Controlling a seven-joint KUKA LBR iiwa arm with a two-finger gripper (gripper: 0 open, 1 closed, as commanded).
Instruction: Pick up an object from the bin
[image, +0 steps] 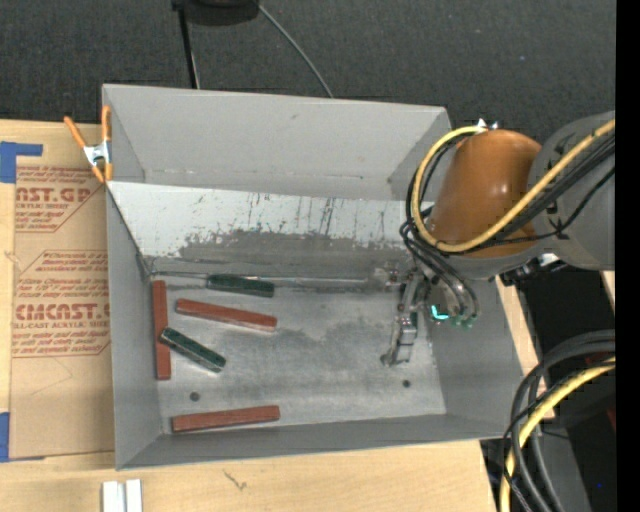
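Observation:
My gripper (400, 350) hangs low over the right part of the bin floor, its thin metal fingers pointing down with nothing between them. The nearest loose things lie well to its left. A reddish-brown flat bar (226, 316) lies slanted at mid-left. A dark green short bar (240, 286) rests near the back wall. Another dark green bar (194, 349) lies tilted at the left.
A reddish-brown bar (160, 328) stands along the left wall, and a further one (225, 418) lies along the front wall. The arm with its orange cover and yellow cables reaches in over the bin's right rim.

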